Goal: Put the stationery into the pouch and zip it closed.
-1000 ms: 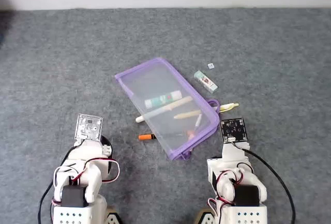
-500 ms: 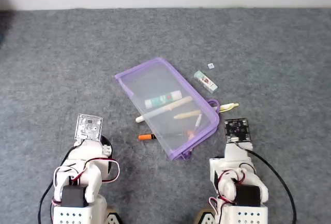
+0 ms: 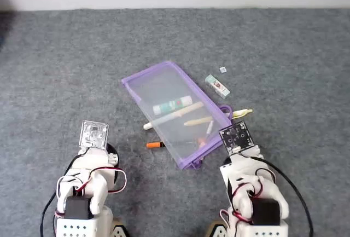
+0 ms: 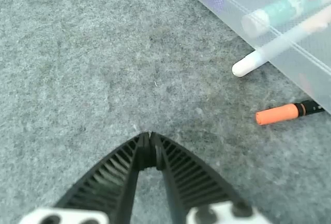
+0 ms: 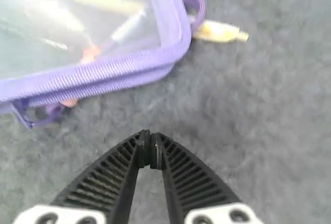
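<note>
A clear pouch [image 3: 174, 110] with purple trim lies slantwise mid-table. A green-and-white marker [image 3: 172, 105], a cream pen [image 3: 170, 116] and a yellow pencil [image 3: 197, 121] show through it. The pen's end pokes past the pouch's edge, and an orange marker [image 3: 155, 145] sticks out beside that edge. An eraser [image 3: 217, 85] and a yellow piece [image 3: 242, 114] lie on the mat to the pouch's right. My left gripper [image 4: 150, 139] is shut and empty, short of the orange marker [image 4: 279, 114]. My right gripper [image 5: 150, 137] is shut and empty, close to the pouch's purple zipper edge [image 5: 129, 69].
The grey mat covers the whole table. A tiny white piece [image 3: 223, 70] lies beyond the eraser. The left arm [image 3: 93, 138] and the right arm [image 3: 239, 138] stand at the near edge, either side of the pouch's near corner.
The right arm's wrist has swung left, toward the pouch's near corner. The left arm and the stationery have not moved.
</note>
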Motion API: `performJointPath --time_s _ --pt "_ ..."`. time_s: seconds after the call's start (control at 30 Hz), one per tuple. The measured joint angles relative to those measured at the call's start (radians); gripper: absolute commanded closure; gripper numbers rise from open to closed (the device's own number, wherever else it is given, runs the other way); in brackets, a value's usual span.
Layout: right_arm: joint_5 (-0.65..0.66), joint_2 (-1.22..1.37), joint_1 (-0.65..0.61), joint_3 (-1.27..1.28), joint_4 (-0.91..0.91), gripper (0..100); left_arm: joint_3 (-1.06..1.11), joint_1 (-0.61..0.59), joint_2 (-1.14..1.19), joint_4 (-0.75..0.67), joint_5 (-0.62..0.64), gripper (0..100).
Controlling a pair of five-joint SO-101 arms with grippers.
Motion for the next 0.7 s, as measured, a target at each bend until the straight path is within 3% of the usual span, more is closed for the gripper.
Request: performJointPath --time_s 0.27,0.57,0.7 --pt "0.061 0.19 -0.035 -0.178 0.028 99.0 0.0 0.002 0.0 0.0 0.0 99" --pt "0.068 0.987 -0.034 -0.677 0.121 98.9 0.0 0.002 0.0 0.0 0.0 99" --pt "0.158 1.272 -0.035 -0.76 0.112 99.0 0.0 0.002 0.0 0.0 0.0 99"
